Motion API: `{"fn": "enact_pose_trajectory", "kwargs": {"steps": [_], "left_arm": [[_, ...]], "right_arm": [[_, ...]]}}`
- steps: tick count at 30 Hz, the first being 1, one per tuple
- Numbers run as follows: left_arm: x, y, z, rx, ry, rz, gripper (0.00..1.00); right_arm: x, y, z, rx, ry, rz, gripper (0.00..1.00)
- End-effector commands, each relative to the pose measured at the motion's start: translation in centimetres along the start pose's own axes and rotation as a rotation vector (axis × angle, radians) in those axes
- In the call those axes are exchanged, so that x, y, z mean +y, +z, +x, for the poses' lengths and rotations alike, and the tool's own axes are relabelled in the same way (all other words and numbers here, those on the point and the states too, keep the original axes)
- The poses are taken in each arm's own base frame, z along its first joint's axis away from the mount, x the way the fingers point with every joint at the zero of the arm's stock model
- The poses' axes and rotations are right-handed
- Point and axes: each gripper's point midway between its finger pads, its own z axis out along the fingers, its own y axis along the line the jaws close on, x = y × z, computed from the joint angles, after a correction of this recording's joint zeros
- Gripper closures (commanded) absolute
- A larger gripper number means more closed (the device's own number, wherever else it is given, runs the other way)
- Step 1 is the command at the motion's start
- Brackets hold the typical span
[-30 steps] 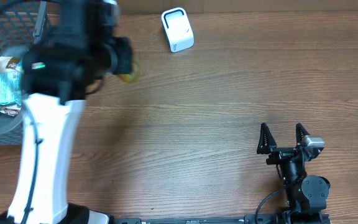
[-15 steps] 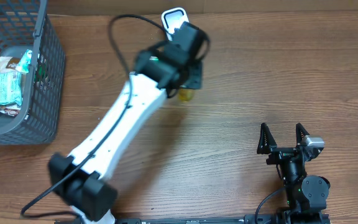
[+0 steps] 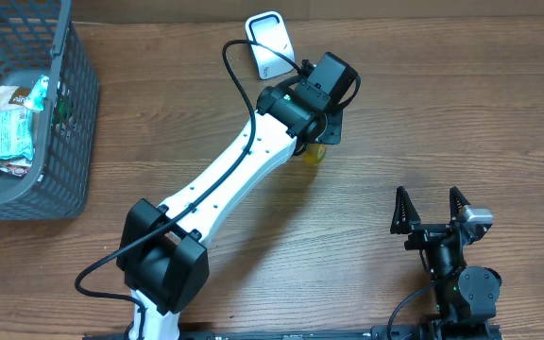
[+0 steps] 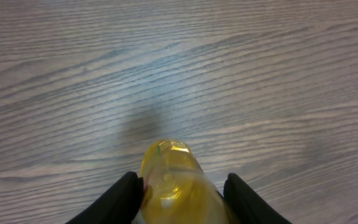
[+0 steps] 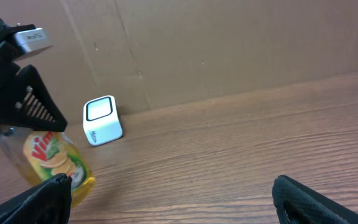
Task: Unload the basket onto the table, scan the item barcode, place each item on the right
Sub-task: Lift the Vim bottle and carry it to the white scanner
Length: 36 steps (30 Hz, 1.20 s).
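Note:
The item is a yellow dish-soap bottle (image 3: 313,154) with a fruit label (image 5: 58,158). My left gripper (image 3: 321,140) is shut on it, just right of and nearer than the white scanner (image 3: 269,44). In the left wrist view the bottle (image 4: 173,180) fills the gap between the black fingers (image 4: 126,200), over bare wood. Its barcode does not show in any view. In the right wrist view the scanner (image 5: 102,120) stands by the back wall. My right gripper (image 3: 431,212) rests open at the front right, holding nothing (image 5: 179,208).
A grey wire basket (image 3: 74,113) at the far left holds several snack packets (image 3: 12,127). A brown cardboard wall (image 5: 229,43) runs along the back of the wooden table (image 3: 423,113). The white left arm (image 3: 234,184) stretches diagonally across the table's middle.
The left arm has swung from beside the basket rightward past the scanner, carrying the yellow bottle. The right arm has not moved.

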Motion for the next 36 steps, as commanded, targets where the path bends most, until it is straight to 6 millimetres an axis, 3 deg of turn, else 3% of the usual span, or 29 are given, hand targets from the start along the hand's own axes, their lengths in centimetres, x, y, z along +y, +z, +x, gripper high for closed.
{"fn": "enact_pose_trajectory", "kwargs": {"steps": [1, 17, 22, 27, 36], "left_arm": [[-0.3, 1.4, 0.7, 0.012, -0.026, -0.02, 0.58], [-2.5, 4.8, 3.0, 0.008, -0.019, -0.07, 0.55], [-3.6, 5.3, 3.9, 0.012, -0.015, -0.063, 0.54], [-3.5, 5.5, 4.1, 0.014, -0.046, -0.077, 0.55], [-3.6, 5.5, 4.4, 0.026, -0.048, -0.072, 0.39]], "right_arm": [[-0.1, 0.0, 0.2, -0.003, -0.004, 0.003, 0.0], [-0.1, 0.0, 0.2, -0.003, -0.004, 0.003, 0.0], [-0.1, 0.0, 0.2, -0.003, -0.004, 0.003, 0.0], [-0.1, 0.0, 0.2, -0.003, -0.004, 0.003, 0.0], [-0.1, 0.0, 0.2, -0.003, -0.004, 0.003, 0.0]]}}
